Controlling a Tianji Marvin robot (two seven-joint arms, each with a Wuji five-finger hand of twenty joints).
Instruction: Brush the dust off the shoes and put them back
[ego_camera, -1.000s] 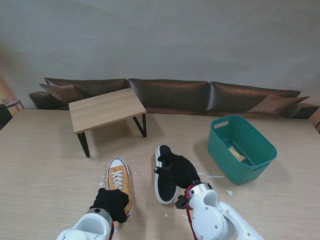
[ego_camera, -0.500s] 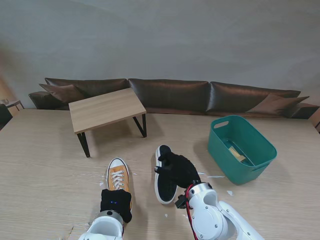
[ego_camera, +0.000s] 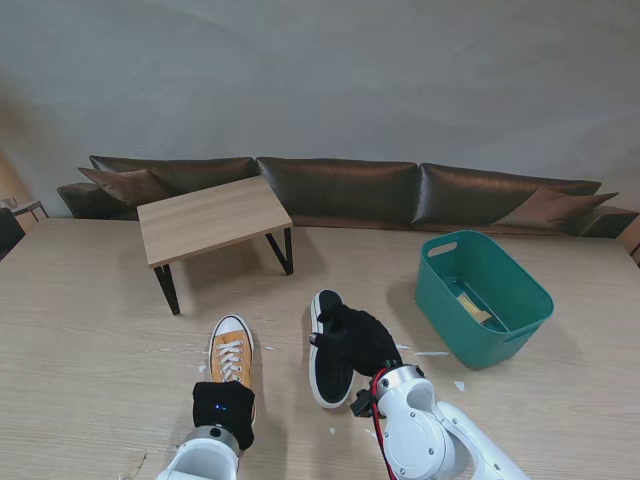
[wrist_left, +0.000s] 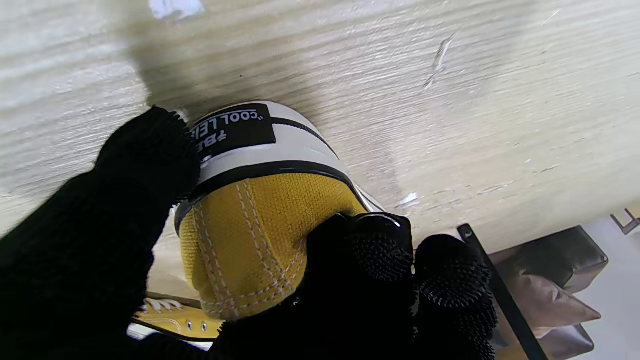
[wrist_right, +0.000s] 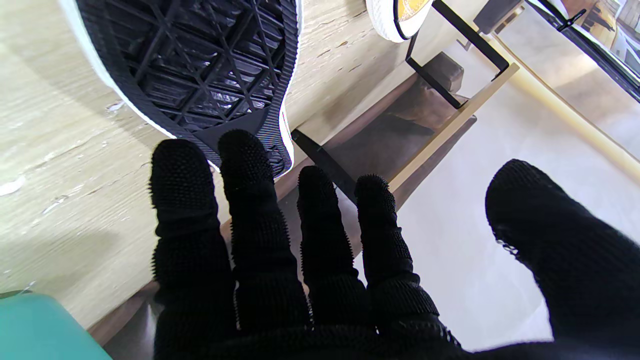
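A yellow canvas shoe (ego_camera: 232, 350) stands upright on the wooden table top, toe pointing away from me. My left hand (ego_camera: 224, 412) is shut on its heel; the left wrist view shows the thumb and fingers (wrist_left: 380, 260) pinching the yellow heel (wrist_left: 250, 225) from both sides. To the right lies a black shoe (ego_camera: 326, 368) with a white sole rim. My right hand (ego_camera: 362, 340) hovers over it, open with fingers spread. In the right wrist view the black ribbed sole (wrist_right: 200, 75) faces the fingertips (wrist_right: 245, 150).
A teal basket (ego_camera: 500, 325) holding a pale object stands at the right. A small wooden side table (ego_camera: 210, 218) is farther away on the left, with a dark sofa (ego_camera: 340, 190) behind it. White scraps (ego_camera: 432, 353) are scattered around the shoes.
My left hand has turned upright over the yellow shoe's heel and closed on it. The yellow shoe has slid a little to the left. Black shoe and right hand are unmoved.
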